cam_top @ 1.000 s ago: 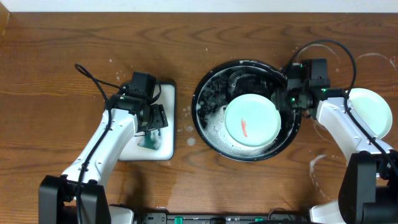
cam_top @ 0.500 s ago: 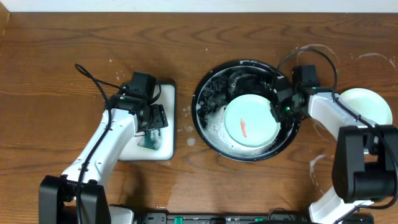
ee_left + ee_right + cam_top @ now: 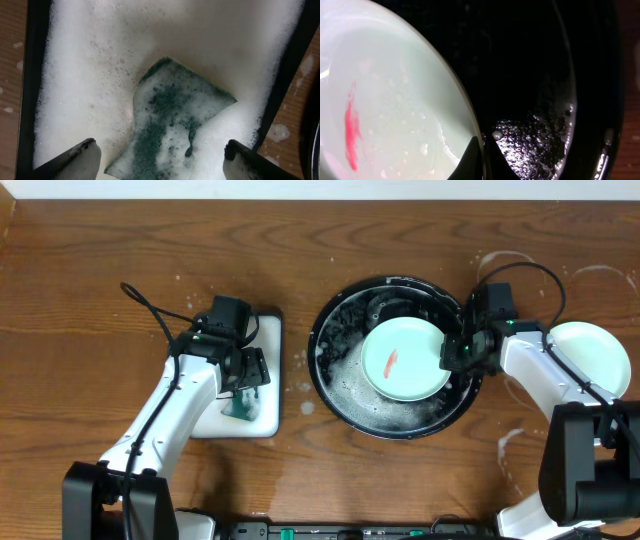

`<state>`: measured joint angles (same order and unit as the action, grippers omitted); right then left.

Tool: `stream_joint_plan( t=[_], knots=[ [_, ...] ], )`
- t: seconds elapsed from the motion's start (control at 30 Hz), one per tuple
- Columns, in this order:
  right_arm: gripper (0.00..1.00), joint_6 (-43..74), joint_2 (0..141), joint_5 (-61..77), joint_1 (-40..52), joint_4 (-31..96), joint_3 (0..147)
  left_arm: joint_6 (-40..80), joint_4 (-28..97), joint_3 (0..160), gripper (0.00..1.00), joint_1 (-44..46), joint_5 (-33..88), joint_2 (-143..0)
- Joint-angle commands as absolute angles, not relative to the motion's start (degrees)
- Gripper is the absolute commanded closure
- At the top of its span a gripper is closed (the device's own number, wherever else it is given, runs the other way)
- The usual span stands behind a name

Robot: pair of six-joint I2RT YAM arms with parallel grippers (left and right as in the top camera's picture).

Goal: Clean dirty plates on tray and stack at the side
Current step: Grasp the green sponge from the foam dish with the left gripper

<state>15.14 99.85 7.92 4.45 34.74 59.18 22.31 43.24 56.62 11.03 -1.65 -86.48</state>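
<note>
Pinching glossy red-smeared mint plate (image 3: 403,360) inside sudsy black tray (image 3: 345,385): right fingers (image 3: 470,162); left fingers (image 3: 75,160) spread over foamy sponge (image 3: 175,120).

The left arm (image 3: 175,408) stretches forward and the left tool (image 3: 243,388) points straight down, its fingers (image 3: 75,159) spread wide apart. The right arm (image 3: 555,375) bends inward at the elbow. The right tool (image 3: 451,357) is pinched nearly closed on the rim of a plate (image 3: 400,362).

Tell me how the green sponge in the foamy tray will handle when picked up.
Probably soft and floppy: the green sponge looks curled along one edge. Likely slippery, since suds coat it and the black-rimmed white tray. Soaked, perhaps heavy for its size.
</note>
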Motion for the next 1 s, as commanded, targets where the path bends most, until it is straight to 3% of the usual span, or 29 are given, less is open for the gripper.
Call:
stream_joint_plan(
  t=[0.0,0.17,0.33,0.43,0.53,0.67,0.83,0.97],
  knots=[
    [0.99,16.9,99.4,5.8,5.3,34.7,59.1,22.2,43.4,56.5,0.18,10.8,-1.9,-86.5],
    [0.99,7.9,101.3,5.8,6.5,33.5,59.1,22.2,43.4,56.5,0.18,10.8,-1.9,-86.5],
    [0.99,6.5,104.0,5.8,6.9,31.5,59.1,22.2,43.4,56.5,0.18,10.8,-1.9,-86.5],
    [0.89,6.5,105.0,5.8,6.9,30.5,59.1,23.0,43.4,56.5,0.18,10.8,-0.7,-86.5],
    [0.86,4.8,105.1,5.8,6.8,29.1,59.1,23.0,43.6,56.5,0.18,10.8,2.0,-86.5],
    [0.99,2.9,105.1,5.8,6.8,27.4,59.1,23.0,43.8,56.5,0.18,10.8,2.2,-86.5],
    [0.99,2.7,105.1,5.8,6.8,27.5,59.1,23.0,41.5,55.6,0.18,10.8,0.5,-86.7],
    [0.99,2.7,105.1,5.8,6.8,27.9,59.1,22.8,37.2,52.4,0.25,10.8,-1.1,-87.7]
  ],
)
